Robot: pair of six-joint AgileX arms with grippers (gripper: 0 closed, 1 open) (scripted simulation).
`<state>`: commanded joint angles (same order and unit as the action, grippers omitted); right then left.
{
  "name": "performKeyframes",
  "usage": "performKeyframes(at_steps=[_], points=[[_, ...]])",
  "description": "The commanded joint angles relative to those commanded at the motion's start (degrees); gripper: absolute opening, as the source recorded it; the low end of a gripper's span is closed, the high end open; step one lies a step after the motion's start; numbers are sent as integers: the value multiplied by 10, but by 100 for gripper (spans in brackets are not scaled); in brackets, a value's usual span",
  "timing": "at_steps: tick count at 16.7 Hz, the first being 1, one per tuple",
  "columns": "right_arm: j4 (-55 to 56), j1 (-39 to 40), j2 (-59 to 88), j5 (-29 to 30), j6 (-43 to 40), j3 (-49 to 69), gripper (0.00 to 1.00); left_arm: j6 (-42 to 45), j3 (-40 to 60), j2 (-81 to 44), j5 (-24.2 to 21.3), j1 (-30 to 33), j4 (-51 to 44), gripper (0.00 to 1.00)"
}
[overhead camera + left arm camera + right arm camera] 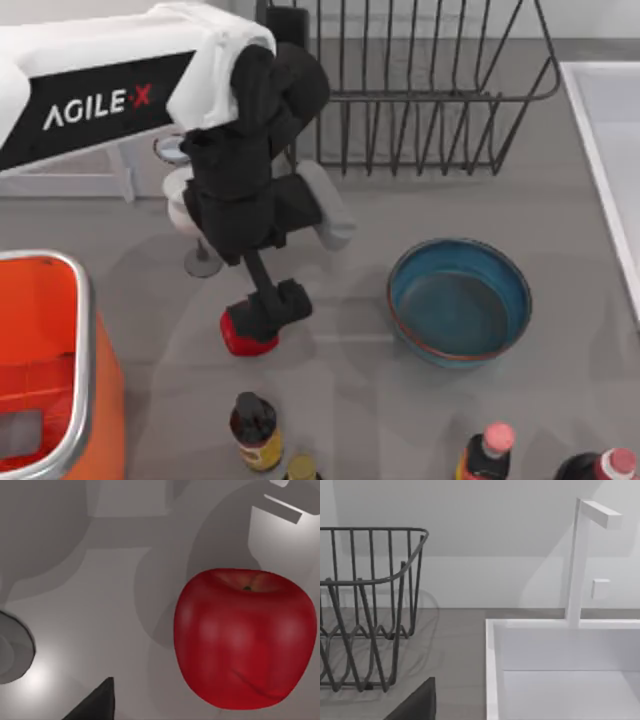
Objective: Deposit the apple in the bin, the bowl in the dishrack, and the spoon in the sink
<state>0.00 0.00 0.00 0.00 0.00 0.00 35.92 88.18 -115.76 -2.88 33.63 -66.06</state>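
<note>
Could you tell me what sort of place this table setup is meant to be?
Most likely a rendered kitchen counter: a wire dishrack stands beside a white sink with a faucet, and sauce bottles line the near edge.

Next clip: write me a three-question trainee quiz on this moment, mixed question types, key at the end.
1. True or false: the apple already lies in the bin.
2. Which thing sits nearest the left pincer? A) bowl B) apple C) sink
3. Fill in: the bowl stands on the table, in front of the ____.

Key: 1 false, it sits on the table. 2 B. 3 dishrack.
</note>
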Motion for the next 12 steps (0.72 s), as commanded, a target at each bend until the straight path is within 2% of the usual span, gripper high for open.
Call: performKeyframes(at_steps=[6,12], points=[[0,0,0,0,0,0,100,-26,-37,-29,-3,27,67,100],[0,0,0,0,0,0,100,-4,-97,-47,-1,3,144,100]])
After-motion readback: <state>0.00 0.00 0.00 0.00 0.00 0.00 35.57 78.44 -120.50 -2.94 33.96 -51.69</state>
